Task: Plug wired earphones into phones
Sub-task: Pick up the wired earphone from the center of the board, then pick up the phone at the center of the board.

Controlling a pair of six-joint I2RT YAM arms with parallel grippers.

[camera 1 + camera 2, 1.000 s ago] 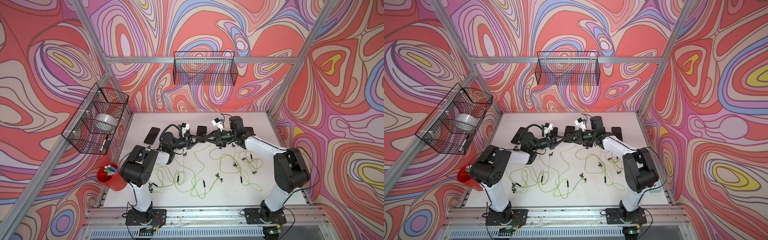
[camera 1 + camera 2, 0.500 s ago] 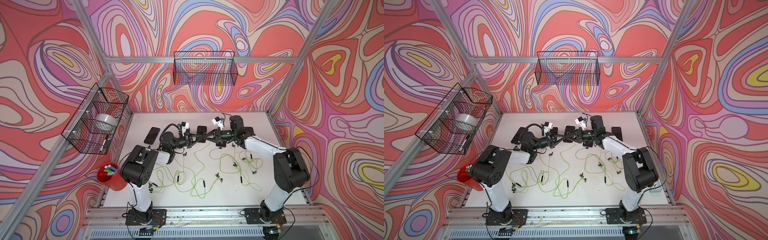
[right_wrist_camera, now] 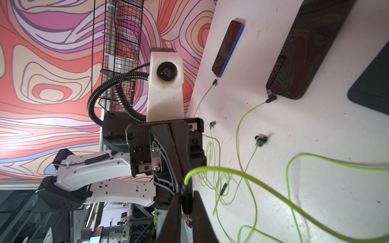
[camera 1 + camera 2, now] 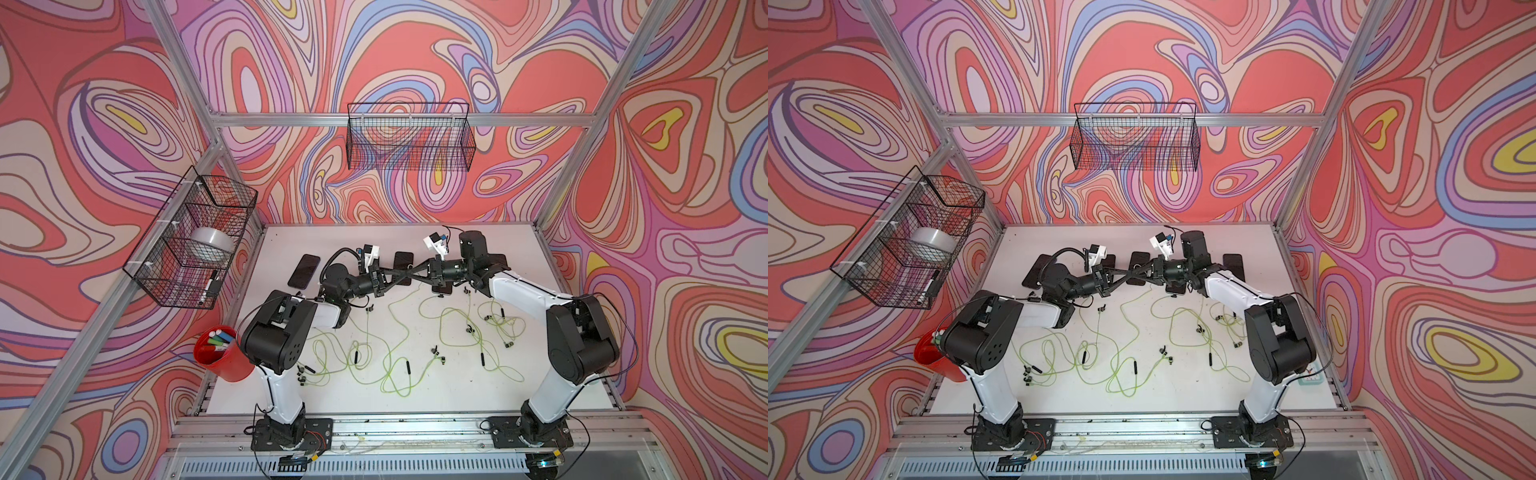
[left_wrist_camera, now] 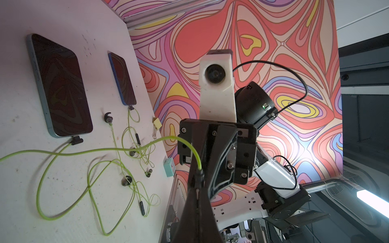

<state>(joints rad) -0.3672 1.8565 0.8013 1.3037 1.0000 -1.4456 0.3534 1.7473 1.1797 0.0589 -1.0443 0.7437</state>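
Five phones (image 4: 1032, 273), two wire baskets (image 4: 409, 137), one red cup (image 4: 226, 365); the earphones (image 4: 408, 368) are too tangled to count.

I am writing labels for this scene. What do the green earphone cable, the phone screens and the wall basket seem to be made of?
Earphone cable: probably soft rubbery plastic, matte; it lies in loose curves.
Phone screen: likely glass, glossy; it mirrors the wall pattern.
Wall basket: apparently thin metal wire, coated black; open grid mesh.

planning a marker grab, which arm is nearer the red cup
Left. The left arm stands right beside the red cup; the right arm is across the table.
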